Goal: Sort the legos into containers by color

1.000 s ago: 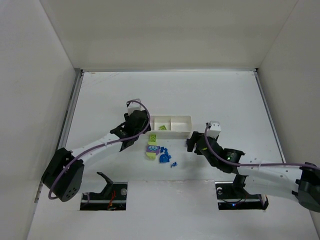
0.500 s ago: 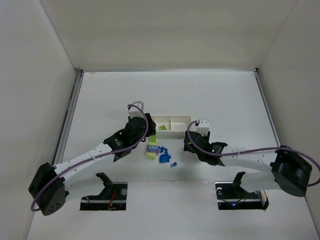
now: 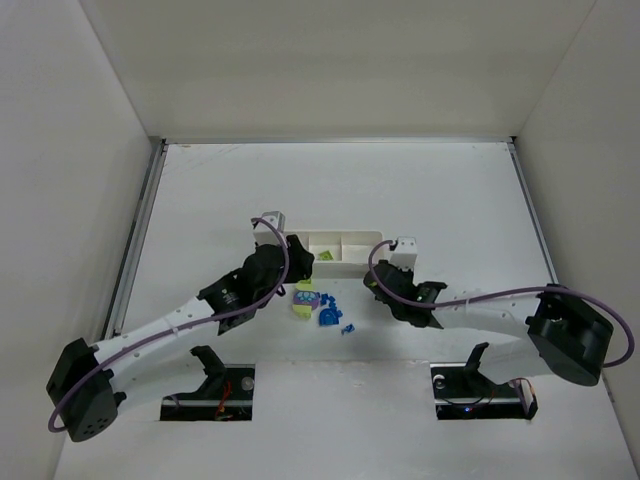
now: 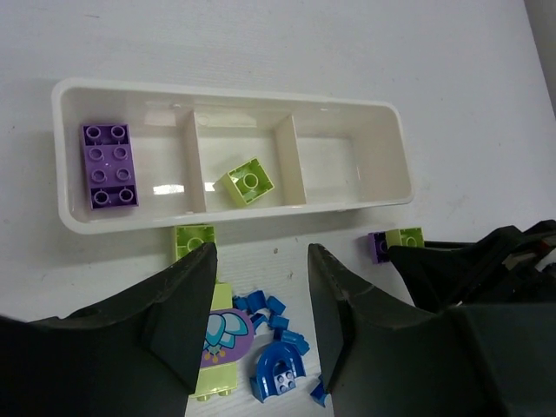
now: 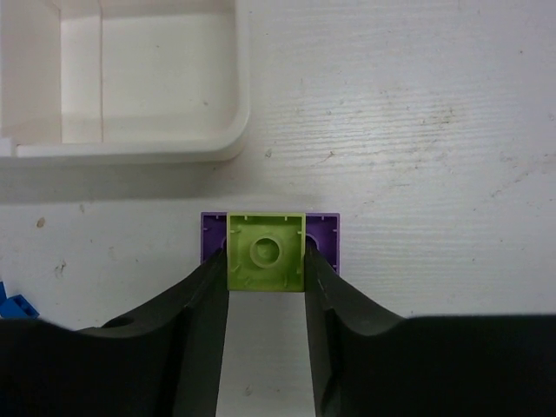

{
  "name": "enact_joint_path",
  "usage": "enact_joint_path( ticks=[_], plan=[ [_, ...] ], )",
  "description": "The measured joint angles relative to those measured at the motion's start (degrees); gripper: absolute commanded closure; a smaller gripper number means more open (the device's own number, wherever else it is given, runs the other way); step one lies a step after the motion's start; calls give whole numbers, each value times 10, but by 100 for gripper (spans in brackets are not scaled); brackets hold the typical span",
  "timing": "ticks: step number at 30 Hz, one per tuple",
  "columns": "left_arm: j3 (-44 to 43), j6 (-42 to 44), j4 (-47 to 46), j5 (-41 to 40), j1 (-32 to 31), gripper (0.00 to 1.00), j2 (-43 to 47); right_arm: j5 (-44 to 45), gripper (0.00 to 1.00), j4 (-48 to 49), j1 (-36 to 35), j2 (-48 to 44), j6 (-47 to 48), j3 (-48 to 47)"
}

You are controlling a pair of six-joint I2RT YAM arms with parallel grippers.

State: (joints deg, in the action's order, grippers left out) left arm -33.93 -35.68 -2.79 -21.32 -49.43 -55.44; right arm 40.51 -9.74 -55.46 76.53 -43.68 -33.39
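**Operator:** What's nearest me?

**Spotter:** The loose pile: blue bricks and a lime piece with a purple printed top. Your left gripper hangs over them, jaws apart, nothing between them. The blue bits lie touching one another, so if you close there you may pinch two or flick one away.

**Operator:** And the right side?

**Spotter:** Your right gripper has its jaws pressed against both sides of a lime brick. That brick sits on top of a purple brick, on the table near the tray's end. I'd call that your main risk. If the studs hold, you'll lift both, and the purple one will land among the lime or drop off on the way.

**Operator:** Beyond that?

**Spotter:** The white tray. In the left wrist view a sorted purple brick is in the left compartment and a sorted lime brick is in the middle. The right compartment holds none. A stray lime brick lies just outside the near wall. Your arms are close together, so you could bump them when you carry across.
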Motion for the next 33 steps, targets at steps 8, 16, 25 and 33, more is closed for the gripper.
enact_joint_path(
  ticks=[8, 16, 25, 33],
  plan=[
    [11, -11, 10, 15, -8, 44, 41, 0, 75, -3, 1, -38, -9, 2],
    [19, -44, -5, 69, -9, 31, 91, -85, 74, 101, -15, -242, -23, 29],
    [52, -106, -98, 126, -11, 28, 118, -265, 74, 269, 56, -246, -120, 92],
    [74, -161, -181, 155, -14, 25, 84, -353, 74, 381, 82, -212, -195, 95]
  ],
)
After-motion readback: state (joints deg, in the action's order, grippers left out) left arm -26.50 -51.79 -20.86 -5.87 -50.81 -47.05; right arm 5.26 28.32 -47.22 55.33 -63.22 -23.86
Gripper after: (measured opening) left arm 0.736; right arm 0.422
